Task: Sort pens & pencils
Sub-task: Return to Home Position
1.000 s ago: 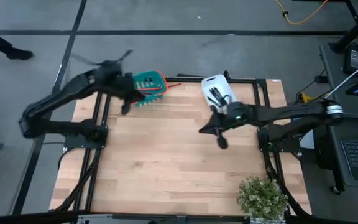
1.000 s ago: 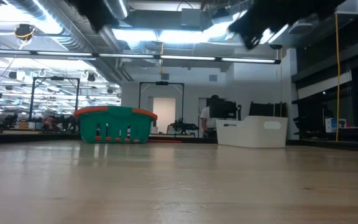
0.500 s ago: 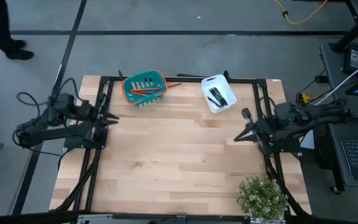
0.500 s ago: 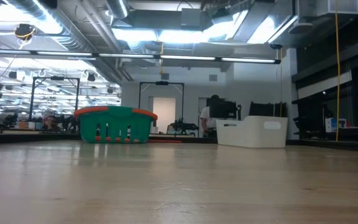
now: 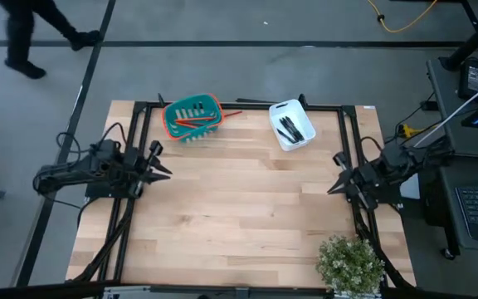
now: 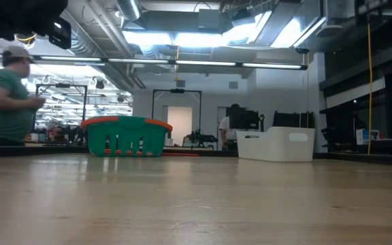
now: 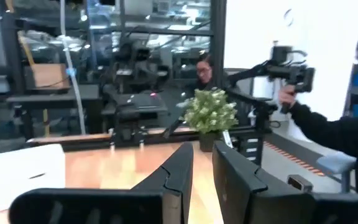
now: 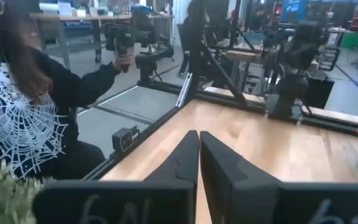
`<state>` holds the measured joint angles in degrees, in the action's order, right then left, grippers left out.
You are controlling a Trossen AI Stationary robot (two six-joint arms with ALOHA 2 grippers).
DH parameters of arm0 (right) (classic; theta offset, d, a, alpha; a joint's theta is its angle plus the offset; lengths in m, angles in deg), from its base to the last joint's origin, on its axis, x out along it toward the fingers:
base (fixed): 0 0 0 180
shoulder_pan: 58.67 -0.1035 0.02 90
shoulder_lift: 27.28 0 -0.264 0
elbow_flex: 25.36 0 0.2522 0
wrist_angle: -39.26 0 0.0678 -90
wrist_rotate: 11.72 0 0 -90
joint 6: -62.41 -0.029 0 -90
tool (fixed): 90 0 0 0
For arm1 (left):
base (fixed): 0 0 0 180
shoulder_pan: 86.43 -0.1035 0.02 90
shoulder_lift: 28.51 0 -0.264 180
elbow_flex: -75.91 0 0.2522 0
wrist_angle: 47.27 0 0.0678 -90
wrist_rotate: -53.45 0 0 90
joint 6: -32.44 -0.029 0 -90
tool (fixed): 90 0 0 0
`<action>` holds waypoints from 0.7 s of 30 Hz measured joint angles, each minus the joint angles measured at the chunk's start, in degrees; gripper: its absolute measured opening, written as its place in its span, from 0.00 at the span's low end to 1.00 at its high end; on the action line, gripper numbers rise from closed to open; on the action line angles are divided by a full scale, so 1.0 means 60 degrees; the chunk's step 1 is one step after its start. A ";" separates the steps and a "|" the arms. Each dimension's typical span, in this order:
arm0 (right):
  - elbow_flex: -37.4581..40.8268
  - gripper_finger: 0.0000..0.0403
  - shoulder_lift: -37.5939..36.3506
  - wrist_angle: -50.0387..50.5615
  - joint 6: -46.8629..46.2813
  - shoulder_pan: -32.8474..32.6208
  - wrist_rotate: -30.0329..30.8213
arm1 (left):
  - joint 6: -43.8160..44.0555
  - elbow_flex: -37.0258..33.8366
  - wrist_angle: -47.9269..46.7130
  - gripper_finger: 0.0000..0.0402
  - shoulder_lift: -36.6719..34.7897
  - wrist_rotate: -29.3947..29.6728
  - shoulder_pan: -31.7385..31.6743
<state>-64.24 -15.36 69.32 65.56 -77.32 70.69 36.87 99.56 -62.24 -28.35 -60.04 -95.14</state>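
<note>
My left gripper (image 5: pixel 163 163) sits at the left edge of the pale wooden plank table (image 5: pixel 239 216). Its dark fingers (image 7: pixel 179 171) are drawn almost together, with only a thin slit between them and nothing in it. My right gripper (image 5: pixel 335 173) sits opposite at the right edge, its fingers (image 8: pixel 182 158) pressed close and likewise empty. Both point inward across the boards.

Along the far edge, the orange and red pencils (image 5: pixel 192 122) lie in a teal slotted basket with an orange rim (image 5: pixel 168 116). One of them reaches out past the rim toward a small white plastic tub (image 5: pixel 277 108), which holds the short black pens (image 5: pixel 289 127). Basket and tub stand apart. A leafy green potted plant (image 5: pixel 351 264) stands at the near right corner. In the low view, a person in a green shirt (image 6: pixel 5 109) stands beyond the table.
</note>
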 joint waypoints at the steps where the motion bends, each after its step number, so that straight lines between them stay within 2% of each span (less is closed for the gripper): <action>1: 0.0354 0.04 -0.0391 -0.0075 -0.0064 0.0004 0.0000 | 0.0021 -0.0191 0.0274 0.14 0.0000 0.0000 0.0117; 4: 0.1326 0.04 -0.1450 -0.0600 -0.0248 0.0004 -0.0001 | 0.0132 -0.0566 0.0644 0.14 0.0000 0.0169 0.0524; 6: 0.2023 0.04 -0.1960 -0.0957 -0.0238 0.0004 -0.0001 | 0.0220 -0.0818 0.0683 0.14 -0.0001 0.0726 0.0807; 12: 0.3477 0.04 -0.1839 -0.2141 -0.0347 0.0007 0.0279 | 0.0191 -0.1209 0.0888 0.14 -0.0004 0.2061 0.1593; 16: 0.4071 0.04 -0.1908 -0.3008 -0.0453 0.0011 0.0323 | -0.0070 -0.1475 0.1393 0.14 -0.0004 0.2303 0.2047; 21: 0.4122 0.04 -0.1834 -0.3138 -0.0441 0.0011 0.0358 | -0.0266 -0.1576 0.1461 0.14 -0.0004 0.2842 0.2444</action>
<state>-39.51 -26.36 50.49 62.91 -77.26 72.83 35.27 90.10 -53.48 -28.37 -42.98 -80.47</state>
